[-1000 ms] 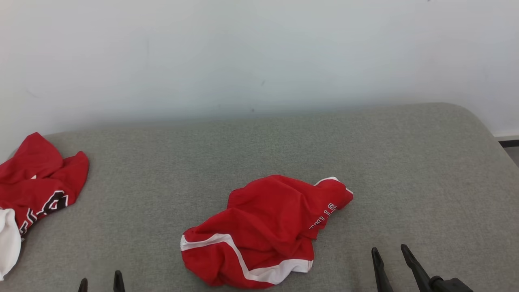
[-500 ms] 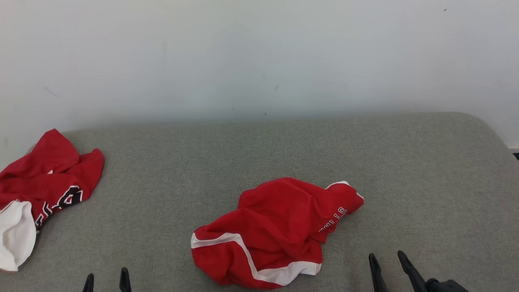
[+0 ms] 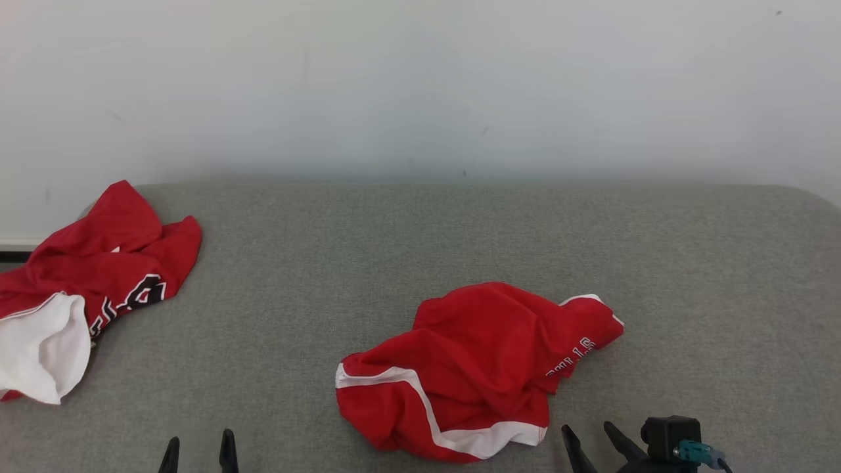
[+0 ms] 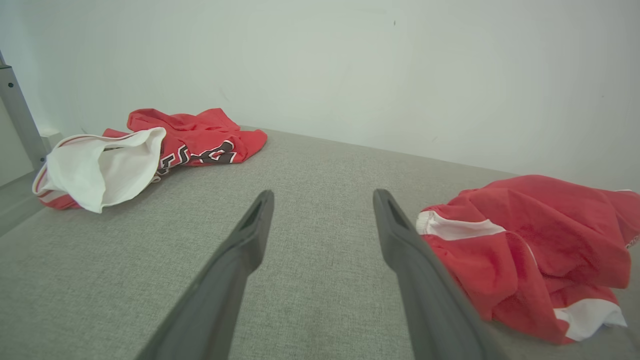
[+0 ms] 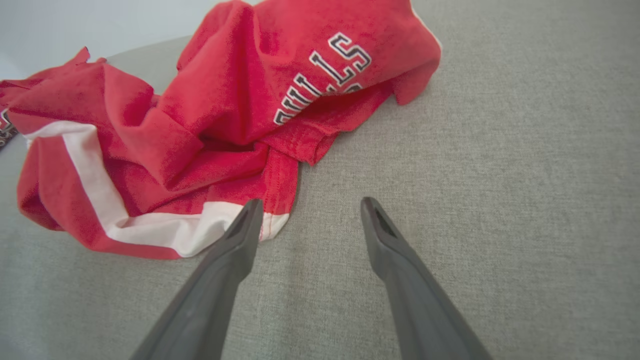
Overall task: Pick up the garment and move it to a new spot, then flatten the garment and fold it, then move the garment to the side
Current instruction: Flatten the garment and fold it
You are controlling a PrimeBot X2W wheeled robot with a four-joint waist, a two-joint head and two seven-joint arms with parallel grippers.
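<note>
A crumpled red garment (image 3: 476, 364) with white trim and white lettering lies on the grey surface near the front middle; it is at the right of the left wrist view (image 4: 525, 240) and at the upper left of the right wrist view (image 5: 210, 125). My right gripper (image 3: 588, 437) stands open just right of its white hem, with nothing between the fingers (image 5: 307, 205). My left gripper (image 3: 199, 447) is open too, well to the left of that garment, over bare fabric (image 4: 322, 197).
A second red garment (image 3: 98, 276) with black lettering and a white lining lies at the far left edge of the grey padded surface (image 3: 420, 249). A pale wall stands right behind it. The surface's right end is rounded.
The whole head view has shifted, so the camera has turned left. Within it, the right gripper has edged closer to the garment's hem. The garments lie as before.
</note>
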